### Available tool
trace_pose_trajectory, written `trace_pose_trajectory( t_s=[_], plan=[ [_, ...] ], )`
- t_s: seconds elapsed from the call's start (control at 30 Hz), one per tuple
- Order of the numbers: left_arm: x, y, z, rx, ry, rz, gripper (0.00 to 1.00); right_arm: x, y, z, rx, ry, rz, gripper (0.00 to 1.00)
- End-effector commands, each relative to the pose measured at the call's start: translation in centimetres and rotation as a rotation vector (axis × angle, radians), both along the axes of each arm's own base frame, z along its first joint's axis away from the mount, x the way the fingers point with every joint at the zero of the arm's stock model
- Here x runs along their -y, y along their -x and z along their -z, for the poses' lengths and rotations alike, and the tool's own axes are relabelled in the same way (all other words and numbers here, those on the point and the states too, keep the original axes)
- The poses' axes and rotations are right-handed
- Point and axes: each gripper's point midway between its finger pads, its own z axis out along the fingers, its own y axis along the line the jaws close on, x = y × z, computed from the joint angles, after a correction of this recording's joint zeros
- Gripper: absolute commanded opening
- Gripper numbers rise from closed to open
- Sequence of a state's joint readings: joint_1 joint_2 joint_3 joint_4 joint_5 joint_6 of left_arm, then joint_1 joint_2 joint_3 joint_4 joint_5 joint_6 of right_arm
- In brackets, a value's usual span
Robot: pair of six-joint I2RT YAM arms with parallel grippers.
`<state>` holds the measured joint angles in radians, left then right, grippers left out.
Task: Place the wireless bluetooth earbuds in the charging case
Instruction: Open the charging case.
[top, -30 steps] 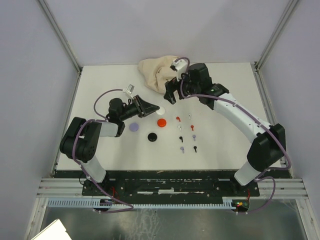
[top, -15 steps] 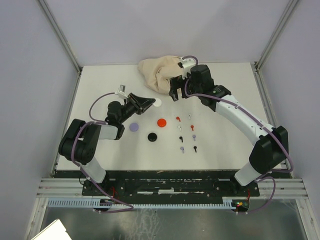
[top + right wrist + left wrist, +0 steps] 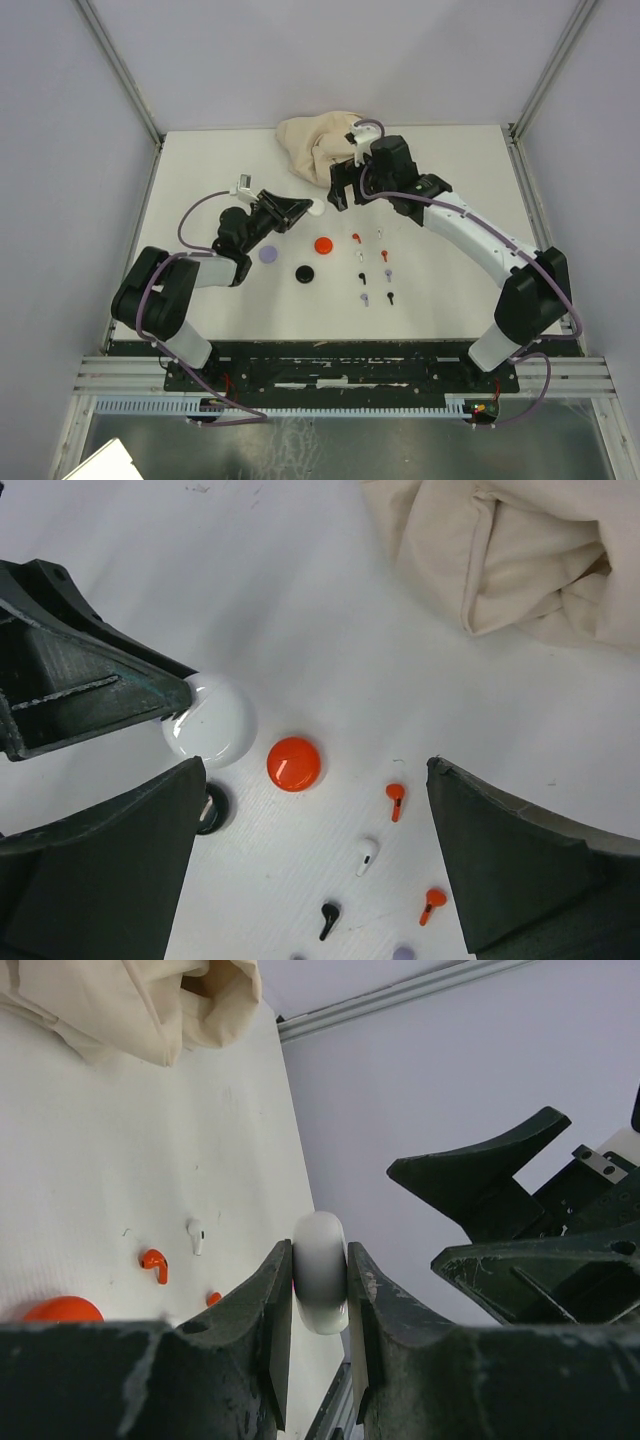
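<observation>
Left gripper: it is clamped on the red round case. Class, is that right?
No. The left gripper is clamped on the white round case, as the left wrist view shows; the red round case lies free on the table.

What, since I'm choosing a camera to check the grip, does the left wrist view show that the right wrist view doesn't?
Only left wrist: the white disc seen edge-on, pinched between both left gripper fingers. Only right wrist: the black disc and a black earbud. Both: the white disc, the red disc, a white earbud, red earbuds and the cloth bag.
</observation>
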<state>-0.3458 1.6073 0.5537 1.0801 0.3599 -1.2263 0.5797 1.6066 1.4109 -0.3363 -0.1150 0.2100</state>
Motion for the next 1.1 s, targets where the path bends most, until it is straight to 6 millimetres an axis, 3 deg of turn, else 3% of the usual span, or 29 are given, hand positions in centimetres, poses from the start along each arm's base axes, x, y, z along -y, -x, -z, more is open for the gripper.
trace_pose_trajectory(
  t_s=[0.0, 0.43, 0.87, 1.07],
  plan=[
    [-0.1, 0.0, -2.2, 0.064, 0.014, -0.022, 0.03, -2.0, 0.5, -0.1, 0.002, -0.030, -0.045, 1.00],
    [0.1, 0.6, -4.1, 0.088, 0.059, -0.003, 0.03, -3.0, -0.2, 5.0, -0.081, 0.017, -0.034, 0.99],
    [0.3, 1.6, -4.3, 0.078, 0.089, 0.029, 0.03, -3.5, -1.5, 5.3, -0.060, 0.020, -0.023, 0.99],
    [-0.5, 0.9, -4.4, 0.066, 0.094, -0.016, 0.03, -1.8, -0.7, 5.9, -0.074, 0.067, 0.026, 0.99]
  ],
)
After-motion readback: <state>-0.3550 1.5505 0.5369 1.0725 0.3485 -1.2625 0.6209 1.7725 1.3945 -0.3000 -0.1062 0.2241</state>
